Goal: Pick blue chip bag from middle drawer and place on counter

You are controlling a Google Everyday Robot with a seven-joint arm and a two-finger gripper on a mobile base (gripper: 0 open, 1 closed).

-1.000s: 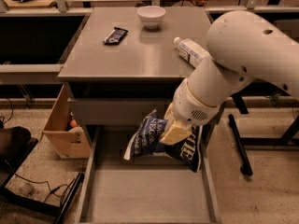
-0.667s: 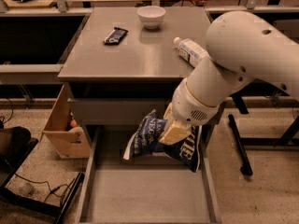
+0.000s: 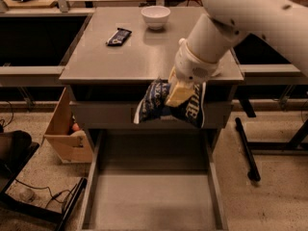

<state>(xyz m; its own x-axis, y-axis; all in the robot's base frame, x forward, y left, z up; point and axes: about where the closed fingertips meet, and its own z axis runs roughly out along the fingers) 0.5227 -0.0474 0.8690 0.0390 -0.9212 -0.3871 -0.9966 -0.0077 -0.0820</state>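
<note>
Raise until the lower edge of the blue chip bag (image 3: 152, 101) clears the front lip of the surface (image 3: 130, 57). Then carry inward and set down on the bare front stretch, well apart from the white bowl (image 3: 155, 16) and the dark bar wrapper (image 3: 118, 36), releasing only once at rest. Observed with the hand (image 3: 179, 91) clamped on the bag's middle and pointing down-left from a white arm entering at upper right, holding the bag crumpled in the air just below the surface edge, above the open middle drawer (image 3: 154, 196).
</note>
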